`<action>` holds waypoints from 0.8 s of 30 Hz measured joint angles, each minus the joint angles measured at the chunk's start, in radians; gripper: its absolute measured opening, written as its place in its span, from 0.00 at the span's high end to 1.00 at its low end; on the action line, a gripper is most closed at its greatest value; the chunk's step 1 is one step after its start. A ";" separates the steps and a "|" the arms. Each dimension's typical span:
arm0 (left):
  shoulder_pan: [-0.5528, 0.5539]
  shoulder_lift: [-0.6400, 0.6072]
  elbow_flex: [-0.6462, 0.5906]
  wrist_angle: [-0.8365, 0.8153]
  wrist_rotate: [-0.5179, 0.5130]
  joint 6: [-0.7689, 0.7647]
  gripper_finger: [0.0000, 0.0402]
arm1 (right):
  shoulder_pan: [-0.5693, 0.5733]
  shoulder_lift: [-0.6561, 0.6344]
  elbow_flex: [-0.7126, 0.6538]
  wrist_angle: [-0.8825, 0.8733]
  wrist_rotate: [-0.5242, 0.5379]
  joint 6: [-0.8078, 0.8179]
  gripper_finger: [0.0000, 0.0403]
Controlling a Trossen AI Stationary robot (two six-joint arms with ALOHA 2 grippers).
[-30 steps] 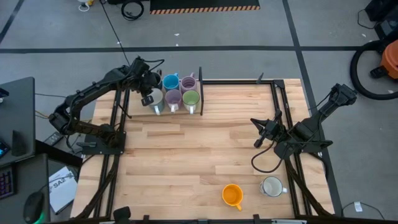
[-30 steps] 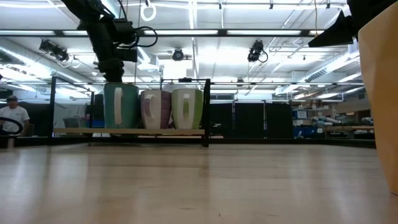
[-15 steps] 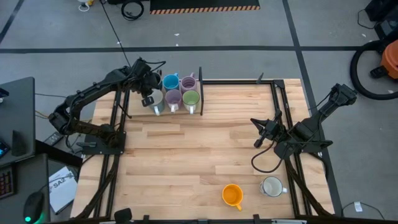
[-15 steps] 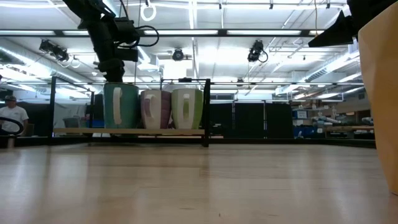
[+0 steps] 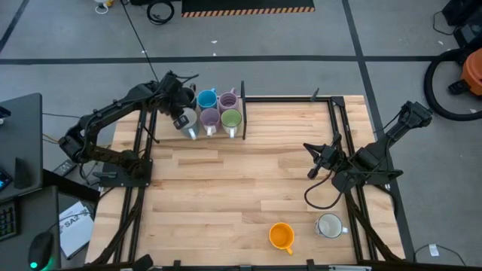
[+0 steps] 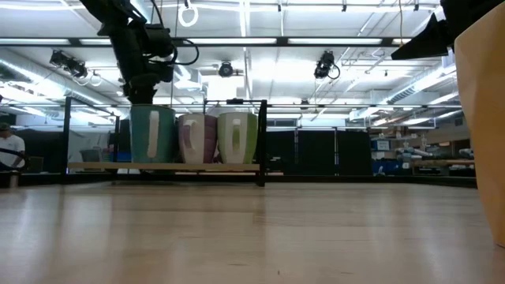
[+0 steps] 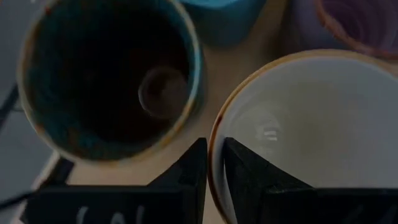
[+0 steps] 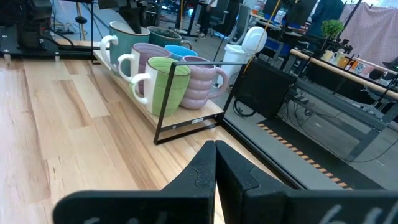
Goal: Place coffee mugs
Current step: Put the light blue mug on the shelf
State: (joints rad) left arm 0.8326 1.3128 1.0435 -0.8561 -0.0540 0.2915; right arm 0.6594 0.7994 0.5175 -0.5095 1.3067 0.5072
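Several coffee mugs stand in a black-framed rack [image 5: 242,113] at the table's far left: blue [image 5: 206,98], two lilac [image 5: 228,98] [image 5: 210,118], green [image 5: 231,118], a dark one [image 7: 106,74], and a pale teal mug with a white inside [image 5: 189,126] [image 6: 152,134]. My left gripper [image 5: 179,117] [image 7: 214,177] is shut on this last mug from above. An orange mug [image 5: 281,236] and a white mug [image 5: 329,226] sit near the table's front right. My right gripper [image 5: 312,162] [image 8: 215,155] hangs shut over the right side, holding nothing. My left gripper pinches the rim [image 7: 214,146] of the white-inside mug, one finger [image 7: 245,177] inside and the other [image 7: 189,174] outside, on the side next to the dark mug. The fingers come from above, slanting down. The mug stands upright on the rack's shelf.
The rack's black end frame [image 8: 186,93] stands just right of the green mug. Bare wooden tabletop [image 5: 241,188] lies between the rack and the two loose mugs. A large tan shape [image 6: 481,118] fills the right edge of the low view.
My left gripper has rolled a little about its own axis above the rack's near-left mug and has kept its place, still shut on the rim. The mugs stand where they were.
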 joint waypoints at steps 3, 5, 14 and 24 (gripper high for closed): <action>0.000 0.000 -0.001 -0.024 -0.004 -0.040 0.85 | 0.000 0.000 0.000 0.000 0.000 -0.008 0.97; 0.000 0.001 -0.001 -0.035 -0.006 -0.065 0.85 | 0.000 0.000 0.000 0.000 0.000 -0.012 0.97; 0.001 0.001 -0.001 -0.044 -0.044 -0.166 0.85 | 0.000 0.000 0.000 0.000 0.002 -0.013 0.97; 0.017 0.001 -0.001 -0.041 -0.039 -0.263 0.85 | 0.000 0.000 0.000 0.003 0.001 -0.013 0.97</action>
State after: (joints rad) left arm 0.8494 1.3136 1.0424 -0.8975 -0.0925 0.0290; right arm 0.6594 0.7991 0.5175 -0.5060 1.3079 0.4942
